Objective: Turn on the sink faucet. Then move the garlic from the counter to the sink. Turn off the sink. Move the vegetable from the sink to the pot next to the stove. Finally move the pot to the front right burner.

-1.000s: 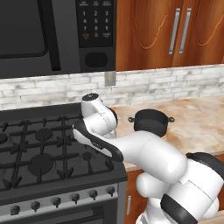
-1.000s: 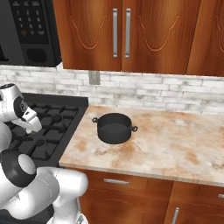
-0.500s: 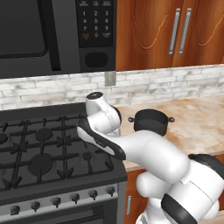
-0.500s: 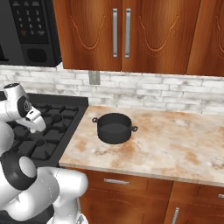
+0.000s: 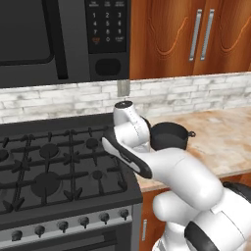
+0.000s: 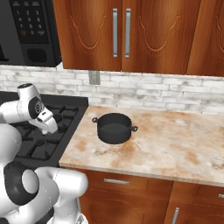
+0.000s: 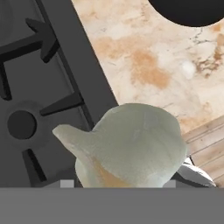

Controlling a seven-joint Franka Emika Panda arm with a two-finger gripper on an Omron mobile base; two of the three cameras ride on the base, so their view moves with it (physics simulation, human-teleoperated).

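Pincer [image 7: 116, 186] is closed about the garlic [image 7: 129, 146], jaws part-spread around the bulb, which hangs in the air above the right edge of the stove [image 5: 54, 171] where it meets the surface [image 6: 175, 144]. Over the last second the arm has swung right toward the pot [image 6: 113, 127], so the drop into it seems near. In the hand view the bulb's long axis lies roughly level, pointed tip toward the burners, away from the pot
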